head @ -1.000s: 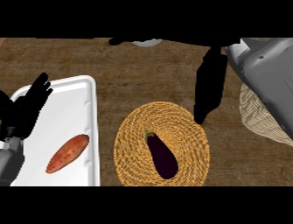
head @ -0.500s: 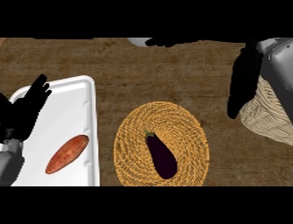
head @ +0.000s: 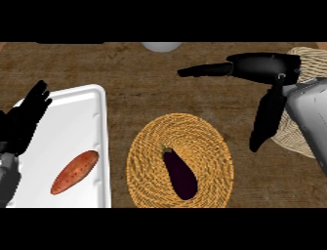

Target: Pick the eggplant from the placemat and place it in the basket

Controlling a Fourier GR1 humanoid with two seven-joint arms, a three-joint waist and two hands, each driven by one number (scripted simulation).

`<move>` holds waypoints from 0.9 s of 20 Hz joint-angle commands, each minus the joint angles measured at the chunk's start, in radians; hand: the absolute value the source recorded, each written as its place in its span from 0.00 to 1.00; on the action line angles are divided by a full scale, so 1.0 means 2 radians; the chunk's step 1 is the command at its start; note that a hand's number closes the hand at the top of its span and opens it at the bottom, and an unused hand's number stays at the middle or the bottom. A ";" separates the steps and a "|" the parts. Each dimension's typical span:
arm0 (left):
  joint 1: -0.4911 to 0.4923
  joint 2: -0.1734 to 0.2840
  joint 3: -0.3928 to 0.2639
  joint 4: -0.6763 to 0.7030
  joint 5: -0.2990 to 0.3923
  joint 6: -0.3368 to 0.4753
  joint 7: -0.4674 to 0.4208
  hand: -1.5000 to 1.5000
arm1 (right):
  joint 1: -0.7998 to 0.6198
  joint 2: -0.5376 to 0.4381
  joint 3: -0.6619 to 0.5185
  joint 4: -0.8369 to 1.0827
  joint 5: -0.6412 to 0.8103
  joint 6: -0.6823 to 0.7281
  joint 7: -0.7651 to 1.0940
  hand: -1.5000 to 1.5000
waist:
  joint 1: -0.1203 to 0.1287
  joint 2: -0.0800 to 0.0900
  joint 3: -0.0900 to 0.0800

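Eggplant (head: 179,174) on placemat (head: 146,166): likely smooth, slippery, fairly stiff; best grasped mid-body. Right hand (head: 263,71) off to the upper right, fingers spread, empty.

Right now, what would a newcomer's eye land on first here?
Probably the dark eggplant lying on the round woven placemat at centre. Next, the right hand at upper right, open, beside the basket at the right edge. Then the white tray at left with an orange vegetable on it, the left hand resting open at its edge.
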State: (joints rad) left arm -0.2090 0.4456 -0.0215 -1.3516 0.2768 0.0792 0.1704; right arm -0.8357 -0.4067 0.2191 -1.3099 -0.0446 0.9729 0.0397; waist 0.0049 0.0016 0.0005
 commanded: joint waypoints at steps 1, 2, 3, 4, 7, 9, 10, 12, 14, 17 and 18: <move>-0.023 0.000 0.014 0.019 0.001 -0.012 0.002 0.50 | 0.077 0.036 0.026 -0.050 0.065 -0.048 -0.042 0.00 | -0.003 0.000 0.000; -0.007 -0.017 -0.009 -0.005 -0.020 0.013 0.011 0.50 | 0.068 0.052 0.035 -0.014 0.104 -0.072 -0.077 0.00 | 0.003 0.001 0.000; -0.023 -0.010 0.009 0.019 -0.016 0.001 0.002 0.50 | 0.079 0.049 0.030 -0.017 0.108 -0.072 -0.088 0.00 | 0.000 0.001 0.000; -0.001 -0.013 0.003 -0.007 -0.012 -0.003 0.001 0.50 | 0.098 0.054 0.043 -0.004 0.135 -0.094 -0.117 0.00 | 0.003 0.001 0.000; -0.021 -0.004 0.011 -0.013 -0.012 -0.006 0.041 0.50 | 0.093 0.094 0.048 0.023 0.143 -0.117 -0.109 0.00 | 0.002 0.000 0.000; -0.015 -0.025 0.006 0.017 -0.032 0.000 -0.002 0.50 | 0.117 0.110 0.049 0.018 0.146 -0.131 -0.122 0.00 | 0.000 0.000 0.000; -0.002 -0.026 0.004 -0.005 -0.033 -0.001 0.002 0.50 | 0.137 0.106 0.046 0.012 0.139 -0.121 -0.123 0.00 | -0.001 -0.001 0.000; -0.013 -0.022 0.018 0.007 -0.023 -0.014 0.013 0.50 | 0.139 0.145 0.059 0.018 0.155 -0.148 -0.101 0.00 | -0.001 -0.001 0.000; -0.002 -0.025 0.019 0.015 -0.035 -0.022 0.002 0.50 | 0.115 0.154 0.072 0.038 0.188 -0.142 -0.098 0.00 | 0.000 -0.001 0.000; 0.011 -0.023 0.031 0.002 -0.032 -0.028 -0.009 0.50 | 0.111 0.155 0.092 0.087 0.237 -0.166 -0.139 0.00 | 0.003 0.000 0.000; -0.014 -0.016 0.037 0.002 -0.036 -0.024 0.023 0.50 | 0.125 0.152 0.090 0.051 0.231 -0.143 -0.119 0.00 | -0.001 -0.001 0.000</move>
State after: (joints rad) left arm -0.2262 0.3979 0.0231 -1.3406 0.2099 0.0461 0.1862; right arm -0.6106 -0.1237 0.3670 -1.2121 0.3517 0.6924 -0.1906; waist 0.0061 0.0010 0.0001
